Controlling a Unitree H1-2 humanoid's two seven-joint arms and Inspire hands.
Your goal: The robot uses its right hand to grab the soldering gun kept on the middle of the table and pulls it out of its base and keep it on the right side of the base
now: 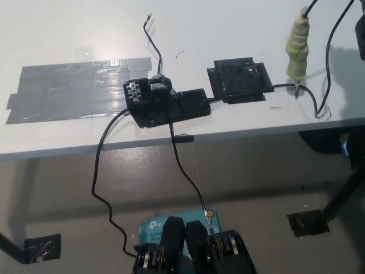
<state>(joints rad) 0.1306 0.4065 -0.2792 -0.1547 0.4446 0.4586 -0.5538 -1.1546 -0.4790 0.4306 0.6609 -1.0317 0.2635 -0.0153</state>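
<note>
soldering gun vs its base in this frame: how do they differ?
The soldering gun is pale cream and slender; the base is black and blocky. The gun hangs nearly upright by its cord, tip down above the table near its right edge; the base lies flat mid-table. Both trail black cables.
</note>
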